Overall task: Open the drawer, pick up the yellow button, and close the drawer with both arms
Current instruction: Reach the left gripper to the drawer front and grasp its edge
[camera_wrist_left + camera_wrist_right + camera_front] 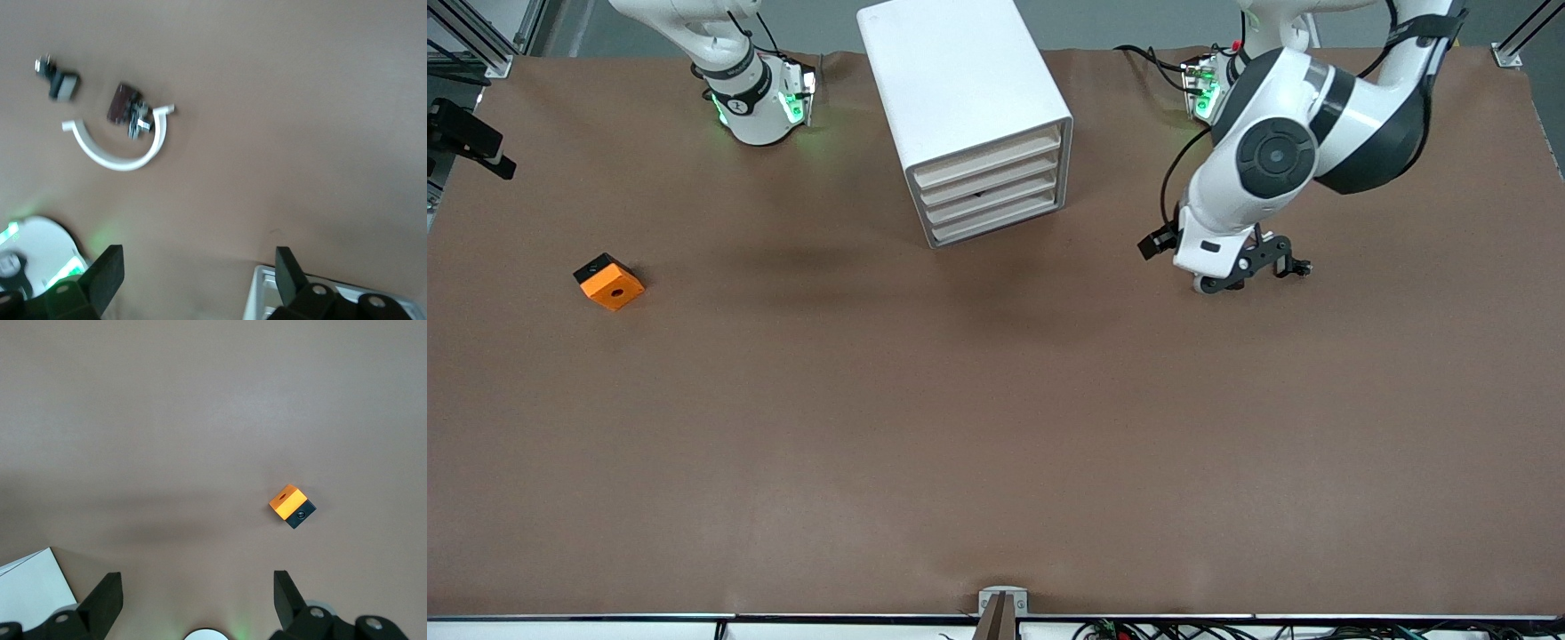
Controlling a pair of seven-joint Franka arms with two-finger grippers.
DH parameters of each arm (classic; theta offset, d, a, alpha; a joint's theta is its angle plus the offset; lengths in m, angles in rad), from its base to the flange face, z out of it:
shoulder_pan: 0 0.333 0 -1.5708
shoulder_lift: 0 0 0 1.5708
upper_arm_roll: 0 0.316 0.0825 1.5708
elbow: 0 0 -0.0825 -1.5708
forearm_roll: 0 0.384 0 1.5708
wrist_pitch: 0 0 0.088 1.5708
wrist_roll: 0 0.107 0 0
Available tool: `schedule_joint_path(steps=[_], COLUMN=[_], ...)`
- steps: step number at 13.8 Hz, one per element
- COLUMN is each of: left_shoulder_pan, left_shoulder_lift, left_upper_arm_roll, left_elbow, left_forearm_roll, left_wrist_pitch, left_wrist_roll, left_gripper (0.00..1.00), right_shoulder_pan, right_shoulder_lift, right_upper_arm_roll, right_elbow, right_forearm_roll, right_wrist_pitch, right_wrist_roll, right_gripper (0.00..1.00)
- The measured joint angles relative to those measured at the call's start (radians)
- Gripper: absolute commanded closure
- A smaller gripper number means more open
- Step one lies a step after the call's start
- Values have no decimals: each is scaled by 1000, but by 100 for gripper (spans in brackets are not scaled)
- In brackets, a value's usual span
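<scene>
Nothing of the task looked done. The cabinet (969, 116) stood at about twelve o'clock on the table (996, 427), all four slat fronts flush, the top drawer (987, 156) shut. The button was not visible, presumably inside. The left gripper (1249, 271) hung over bare table toward three o'clock of the cabinet, fingers apart, empty. The right gripper (197, 600), fingers apart and empty, waited high above the table. Opening, taking and closing all remained.
</scene>
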Motion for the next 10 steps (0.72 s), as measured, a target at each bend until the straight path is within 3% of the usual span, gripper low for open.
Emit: schedule_joint_path(steps=[6,10], left_shoulder_pan=[-34,-65], left_shoulder_lift=[220,297], left_upper_arm_roll=[-64,-70], left_elbow=[197,248], left_forearm_roll=[-16,-135], left_wrist_pitch=[-220,-262], left_wrist_roll=[-397,-586], left_gripper=[0,0], right_shoulder_pan=[0,0], right_shoulder_lift=[0,0], right_upper_arm_roll=[-2,-2], right_elbow=[0,0], right_forearm_roll=[0,0], right_wrist_pitch=[0,0], right_wrist_roll=[0,0], right_gripper=[0,0])
